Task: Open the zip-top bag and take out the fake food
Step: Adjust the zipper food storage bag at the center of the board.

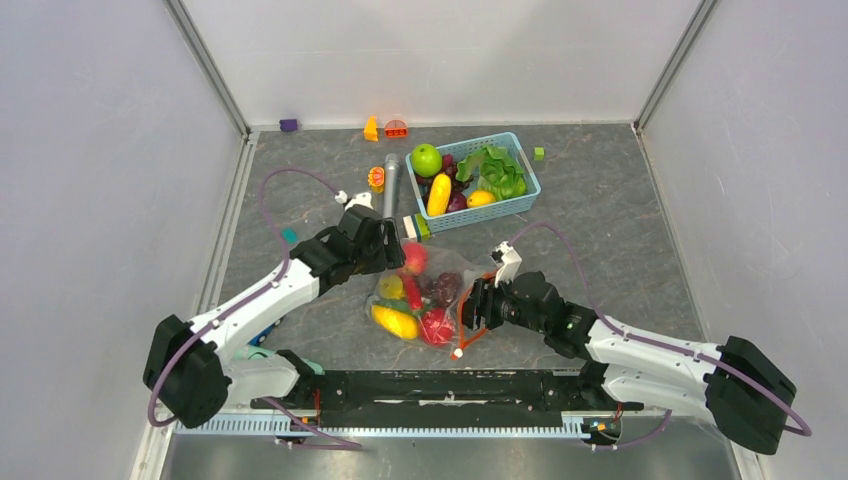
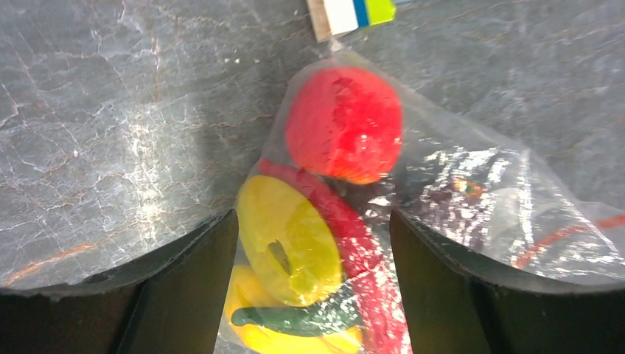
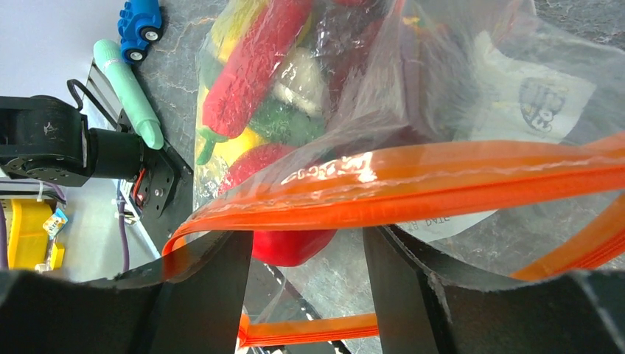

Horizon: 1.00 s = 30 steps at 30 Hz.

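Grey marbled desk [image 1: 600, 220] in the top view, with the clear crinkly plastic zip-top bag [image 1: 445, 270] lying mid-desk, near the light-blue plastic basket [image 1: 490, 212] but not touching it. Some of the glossy plastic fake food [image 1: 395, 320] is inside the bag: red, yellow and dark pieces. The left gripper [image 1: 395, 252] sits over the bag's far end. The right gripper [image 1: 472, 305] is at its right edge, by the orange-red zip strip [image 1: 465, 325].

Left wrist cam: the left gripper [image 2: 311, 228] has its jaws spread wide, one finger either side of the bag [image 2: 472, 192], clamping nothing. A round red fruit [image 2: 343, 125] and a yellow ring-shaped piece [image 2: 287, 240] show through the plastic.

Right wrist cam: the right gripper [image 3: 304, 251] has its jaws apart too, not pinching anything. The zip strip [image 3: 442, 184] runs across just past the fingertips. Its two halves stand apart here, so the bag [image 3: 457, 88] gapes at this end.
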Available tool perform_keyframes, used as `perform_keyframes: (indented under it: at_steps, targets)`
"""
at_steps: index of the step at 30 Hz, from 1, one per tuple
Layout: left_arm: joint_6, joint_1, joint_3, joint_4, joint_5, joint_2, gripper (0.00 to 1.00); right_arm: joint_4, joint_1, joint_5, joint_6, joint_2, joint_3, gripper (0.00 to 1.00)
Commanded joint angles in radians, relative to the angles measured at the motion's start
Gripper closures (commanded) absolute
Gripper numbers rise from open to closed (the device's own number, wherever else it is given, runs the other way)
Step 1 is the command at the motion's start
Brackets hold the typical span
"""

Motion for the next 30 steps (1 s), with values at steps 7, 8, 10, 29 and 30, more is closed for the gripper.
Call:
perform_keyframes:
  at_steps: [7,8,10,29,30]
  targets:
    - [-0.005,0.013,-0.103,0.165,-0.026,0.081,0.16,0.042,0.001,-0.004,0.004,-0.025,-0.012,0.37]
    - [-0.002,0.015,-0.109,0.176,-0.024,0.091,0.16,0.042,0.001,-0.005,0.002,-0.025,-0.013,0.37]
    - [0.004,0.022,-0.123,0.211,-0.008,0.106,0.15,0.039,0.000,-0.006,0.000,-0.025,-0.013,0.36]
    - [-0.015,0.057,-0.231,0.354,0.085,0.146,0.75,0.033,-0.001,-0.002,-0.005,-0.010,-0.015,0.36]
    - [-0.017,0.058,-0.233,0.352,0.085,0.145,0.79,0.032,-0.002,-0.001,-0.004,-0.010,-0.014,0.36]
